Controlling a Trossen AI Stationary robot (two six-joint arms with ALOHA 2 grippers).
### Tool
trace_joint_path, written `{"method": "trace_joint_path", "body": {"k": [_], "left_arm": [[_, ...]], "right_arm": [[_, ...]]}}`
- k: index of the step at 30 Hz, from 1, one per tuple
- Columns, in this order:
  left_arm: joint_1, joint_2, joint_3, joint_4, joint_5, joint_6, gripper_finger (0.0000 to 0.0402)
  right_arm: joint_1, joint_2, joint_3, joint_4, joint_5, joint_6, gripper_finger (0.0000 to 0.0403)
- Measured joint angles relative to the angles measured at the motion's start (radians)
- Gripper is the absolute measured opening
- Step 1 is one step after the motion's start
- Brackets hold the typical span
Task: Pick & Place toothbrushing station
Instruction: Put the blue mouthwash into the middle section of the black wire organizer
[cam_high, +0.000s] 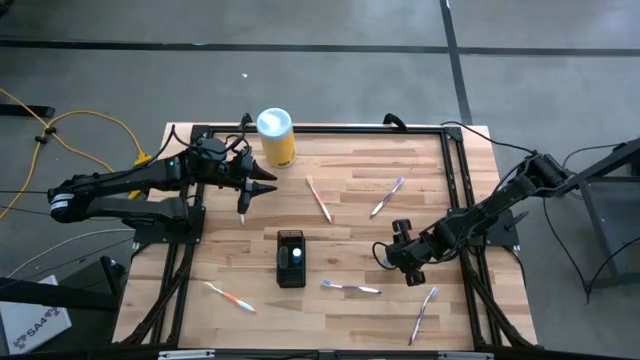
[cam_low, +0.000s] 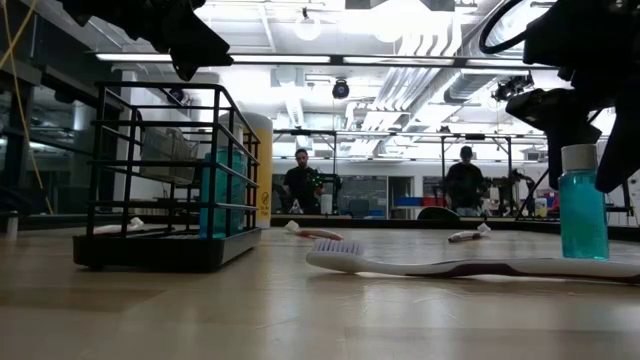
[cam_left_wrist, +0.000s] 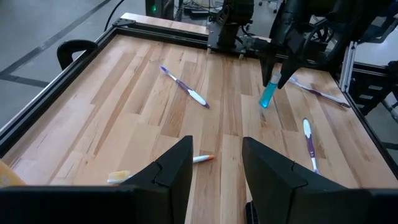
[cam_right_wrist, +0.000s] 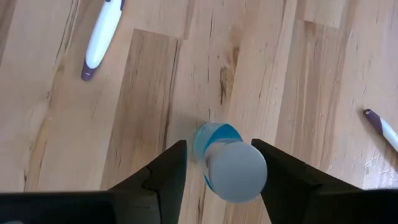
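Note:
The toothbrushing station (cam_high: 291, 258) is a small black wire holder standing on the table's middle, with a teal bottle inside; it also shows in the low view (cam_low: 165, 180). My right gripper (cam_high: 402, 252) is open, pointing down over a blue bottle (cam_low: 583, 205) with a white cap (cam_right_wrist: 235, 171), right of the station. The bottle stands upright with its base on the table. My left gripper (cam_high: 246, 192) is open and empty, above the table at the far left, near the yellow canister (cam_high: 275, 135). My right gripper's fingers (cam_right_wrist: 165, 171) come from above, pointing down, and stand on either side of the bottle's white cap (cam_right_wrist: 235, 171). A gap shows beside one finger. I cannot tell whether the other finger touches the cap.
Several toothbrushes lie loose on the table: one orange-white (cam_high: 319, 198), one purple (cam_high: 386, 196), one near the station (cam_high: 350, 288), one at the near right (cam_high: 424, 312), one at the near left (cam_high: 230, 297). A black frame rims the table. People stand far behind.

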Motion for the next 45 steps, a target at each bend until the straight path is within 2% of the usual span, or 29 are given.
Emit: {"method": "trace_joint_path", "body": {"k": [12, 25, 32, 45], "left_arm": [[0.0, 0.0, 0.0, 0.0, 0.0, 0.0, 0.0136], [0.0, 0.0, 0.0, 0.0, 0.0, 0.0, 0.0136], [0.0, 0.0, 0.0, 0.0, 0.0, 0.0, 0.0136], [0.0, 0.0, 0.0, 0.0, 0.0, 0.0, 0.0136]], "right_arm": [[0.0, -0.002, 0.0, 0.002, -0.026, 0.0, 0.0088], [0.0, -0.002, 0.0, 0.001, -0.03, 0.0, 0.0086], [-0.009, -0.002, 0.006, -0.002, -0.082, -0.004, 0.0086], [-0.084, 0.04, 0.192, -0.146, -0.099, -0.112, 0.0086]]}}
